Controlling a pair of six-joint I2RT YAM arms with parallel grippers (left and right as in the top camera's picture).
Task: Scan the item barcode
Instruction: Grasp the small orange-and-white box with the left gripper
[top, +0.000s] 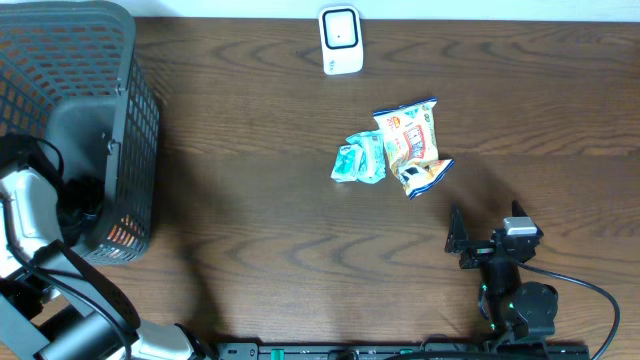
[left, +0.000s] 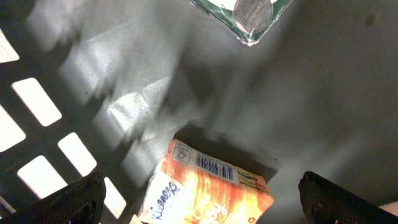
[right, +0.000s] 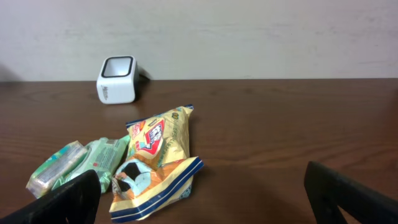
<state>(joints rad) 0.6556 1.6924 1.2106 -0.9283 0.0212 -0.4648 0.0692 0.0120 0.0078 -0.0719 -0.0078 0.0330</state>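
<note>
An orange Kleenex tissue pack (left: 205, 190) lies on the grey floor of the basket, its barcode (left: 216, 168) facing up. My left gripper (left: 202, 202) is open just above it, one finger on each side and neither touching it. The white barcode scanner (top: 340, 40) stands at the table's far edge, also seen as the scanner (right: 117, 79). My right gripper (top: 487, 218) is open and holds nothing, hovering near the front right of the table. In the right wrist view that gripper (right: 205, 199) faces a crumpled yellow snack bag (right: 158, 165).
The black mesh basket (top: 130, 110) fills the left end, with my left arm (top: 25, 205) reaching into it. A green packet (left: 245, 15) lies deeper inside. On the table, the snack bag (top: 410, 145) and green wipe packs (top: 360, 160) lie together right of centre.
</note>
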